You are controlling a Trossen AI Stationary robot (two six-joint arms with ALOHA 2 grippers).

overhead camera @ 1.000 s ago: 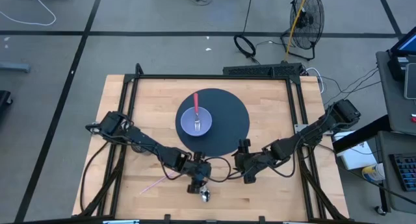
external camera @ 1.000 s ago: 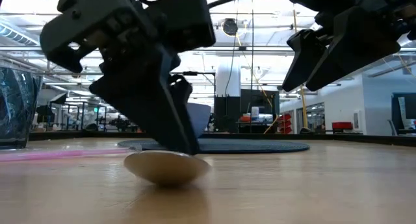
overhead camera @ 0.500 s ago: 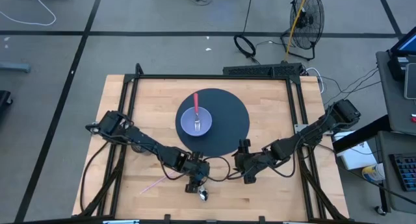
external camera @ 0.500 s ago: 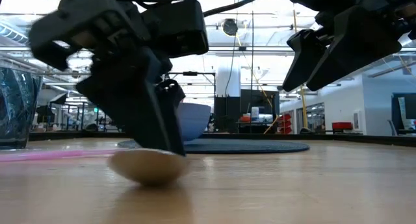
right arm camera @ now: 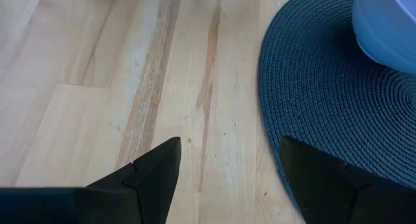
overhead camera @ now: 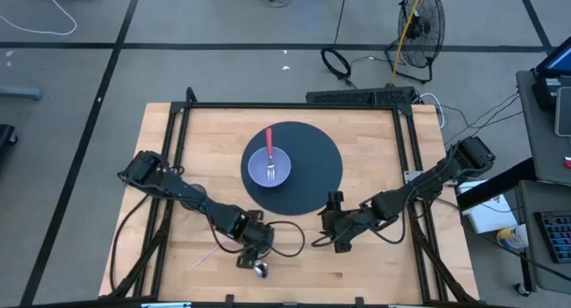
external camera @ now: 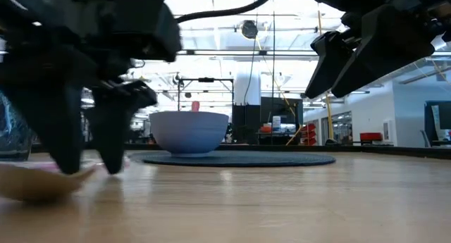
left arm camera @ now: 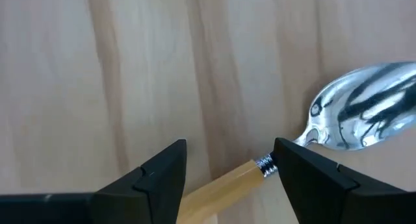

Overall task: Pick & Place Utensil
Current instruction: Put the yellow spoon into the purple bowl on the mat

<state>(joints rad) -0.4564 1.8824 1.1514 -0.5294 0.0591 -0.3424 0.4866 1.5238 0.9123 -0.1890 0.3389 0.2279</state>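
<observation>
Clearly the risk sits with the left gripper: its fingers stand spread to either side of the spoon's pale wooden handle, low over the table near its front edge, and nothing is pinched yet. If the jaws close this close to the neck — where handle meets the shiny bowl — the spoon could pivot or slide on the smooth wood and skate out of the grasp. A closing push that lands off-centre might also nudge it toward the table's edge (it already lies close to that side in the high view).

The right gripper waits with fingers apart, hovering beside the rim of the dark round mat, holding nothing.

As for containers — a pale blue bowl sits on the mat, and a fork with a red handle rests in it, handle pointing away from the arms. A thin pink straw-like stick lies on the wood just beside the left arm; I cannot tell what it is.
</observation>
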